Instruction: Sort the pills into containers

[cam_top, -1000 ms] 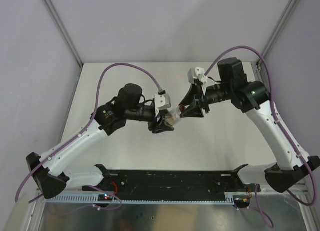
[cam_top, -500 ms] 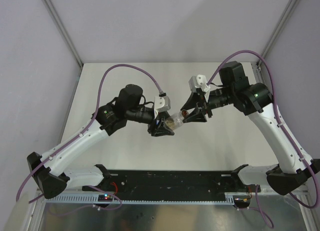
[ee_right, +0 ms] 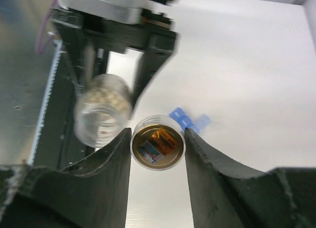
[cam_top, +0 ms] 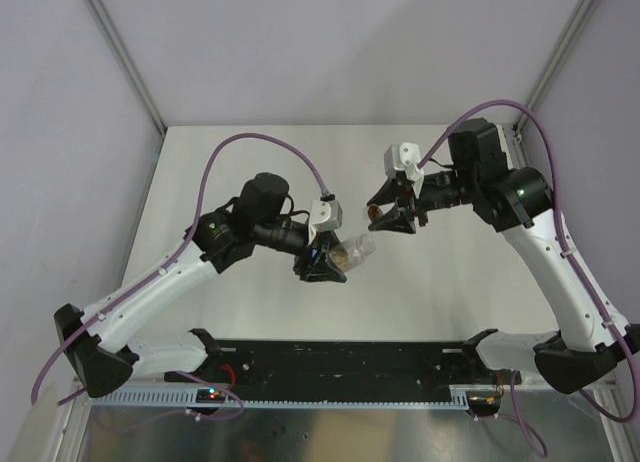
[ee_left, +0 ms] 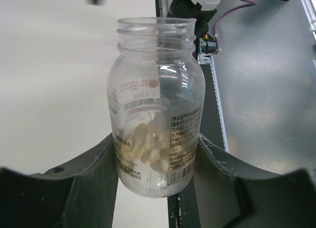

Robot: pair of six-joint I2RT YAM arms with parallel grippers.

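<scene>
My left gripper [cam_top: 325,263] is shut on a clear open bottle [ee_left: 155,104], holding its lower body above the table. Pale yellow-brown pills [ee_left: 148,144] lie in the bottle's bottom part. My right gripper [cam_top: 392,218] is shut on the bottle's round cap [ee_right: 157,142], clear-rimmed with a gold inside, a short way up and right of the bottle's mouth [cam_top: 364,244]. The bottle shows blurred in the right wrist view [ee_right: 102,109]. The blue containers [ee_right: 190,120] lie on the table behind the cap, partly hidden by it. They are hidden in the top view.
The white table [cam_top: 230,172] is walled at the back and both sides. A black rail [cam_top: 340,362] with the arm bases runs along the near edge. Purple cables [cam_top: 260,140] loop above both arms.
The two grippers have drawn apart. My right gripper has moved slightly right with the cap off the bottle. My left gripper has shifted slightly down and right, keeping the bottle.
</scene>
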